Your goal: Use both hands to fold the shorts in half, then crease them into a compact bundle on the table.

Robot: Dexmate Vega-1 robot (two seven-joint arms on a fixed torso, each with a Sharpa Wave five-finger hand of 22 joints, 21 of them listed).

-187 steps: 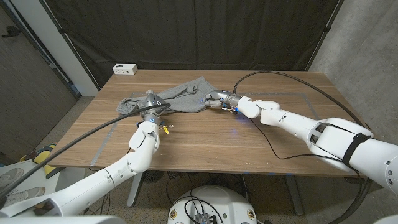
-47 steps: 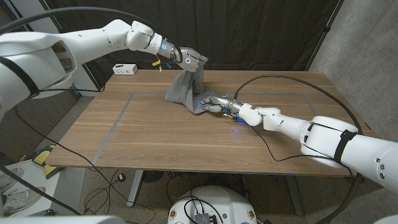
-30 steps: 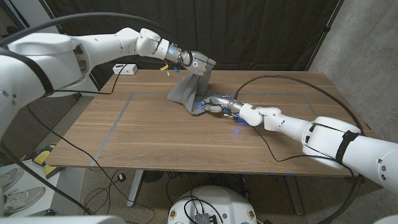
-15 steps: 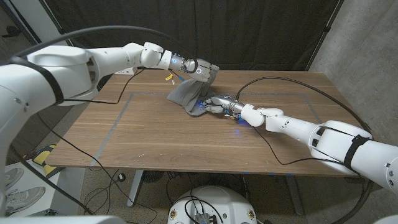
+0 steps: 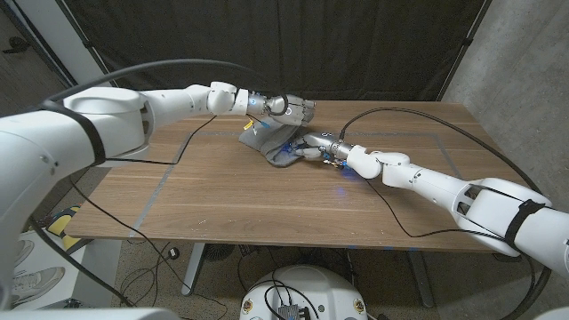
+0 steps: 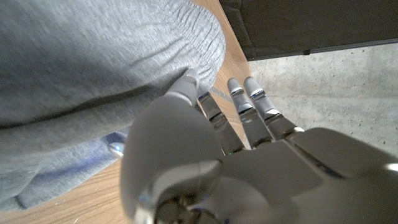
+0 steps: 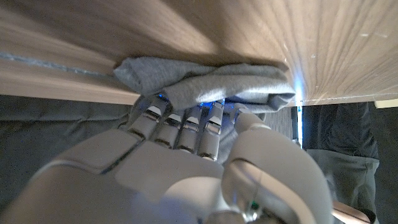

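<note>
The grey shorts (image 5: 267, 142) lie partly on the wooden table (image 5: 222, 196), at its far middle, with one end held up by my left hand. My left hand (image 5: 286, 107) hovers above the cloth's far right side and holds the waistband edge; in the left wrist view the thumb (image 6: 185, 87) presses into the gathered grey shorts (image 6: 93, 74). My right hand (image 5: 311, 149) sits at the cloth's right side on the table. Its fingers (image 7: 180, 127) curl into a fold of the shorts (image 7: 211, 84) and hold it down.
A black cable (image 5: 400, 110) loops over the table's right half, and another black cable (image 5: 164, 162) hangs from my left arm over the left half. Grey tape lines (image 5: 169, 169) mark a rectangle on the tabletop. A dark curtain hangs behind.
My left hand has moved up and to the right with the shorts' edge, so part of the cloth that lay on the table is now held up. The right hand has stayed on the cloth.
</note>
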